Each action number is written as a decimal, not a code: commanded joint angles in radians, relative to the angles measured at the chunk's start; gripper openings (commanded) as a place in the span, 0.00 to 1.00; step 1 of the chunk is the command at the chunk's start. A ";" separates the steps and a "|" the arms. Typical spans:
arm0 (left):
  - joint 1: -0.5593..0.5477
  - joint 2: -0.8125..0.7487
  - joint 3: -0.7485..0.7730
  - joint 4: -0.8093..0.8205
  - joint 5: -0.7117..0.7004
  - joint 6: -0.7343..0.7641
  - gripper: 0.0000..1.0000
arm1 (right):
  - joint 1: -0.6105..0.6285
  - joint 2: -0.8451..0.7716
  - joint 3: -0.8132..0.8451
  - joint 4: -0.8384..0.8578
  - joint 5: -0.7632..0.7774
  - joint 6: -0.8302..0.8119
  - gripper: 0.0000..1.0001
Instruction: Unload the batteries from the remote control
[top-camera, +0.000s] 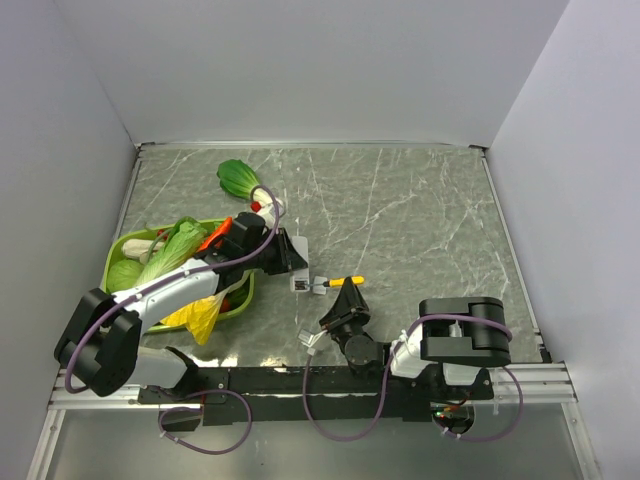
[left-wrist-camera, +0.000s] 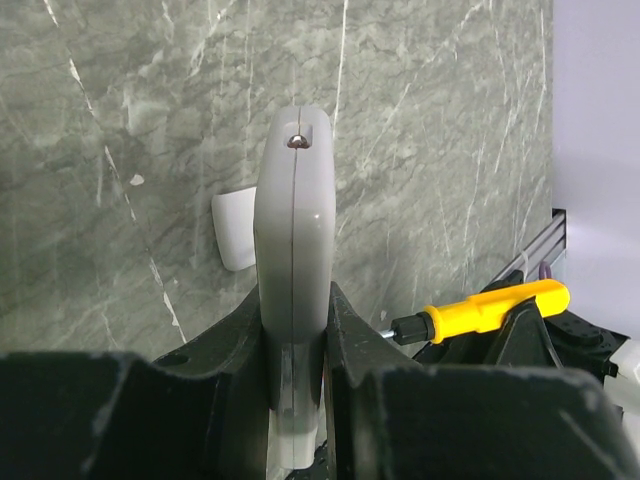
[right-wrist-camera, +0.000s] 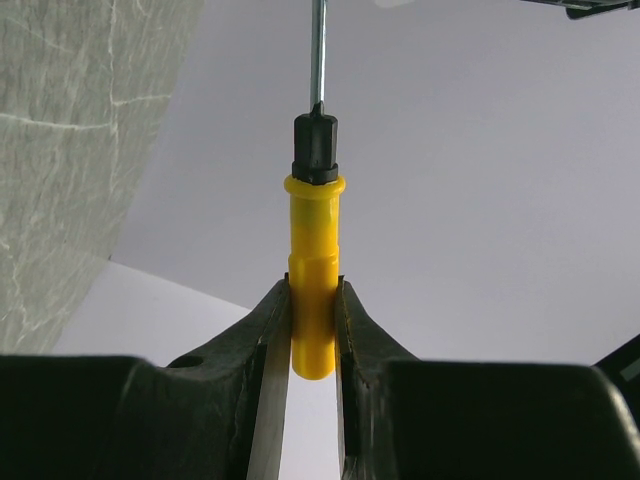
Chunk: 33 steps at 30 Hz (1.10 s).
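Our left gripper (left-wrist-camera: 295, 335) grips the remote control (left-wrist-camera: 293, 230) over the near middle of the table (top-camera: 420, 220), our right gripper (right-wrist-camera: 313, 330) grips the screwdriver (right-wrist-camera: 313, 240) just right of it, so we judge that we are at the prying step, and next the screwdriver must reach the exposed batteries.
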 joint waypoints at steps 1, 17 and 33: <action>-0.014 -0.012 0.015 0.186 0.146 -0.053 0.01 | 0.026 0.008 -0.012 0.307 -0.081 -0.040 0.00; -0.011 -0.024 0.032 0.137 0.100 -0.023 0.01 | 0.025 -0.074 -0.015 0.303 -0.052 0.072 0.00; -0.011 -0.039 0.006 0.178 0.092 -0.043 0.01 | 0.034 -0.130 0.027 0.071 -0.012 0.314 0.00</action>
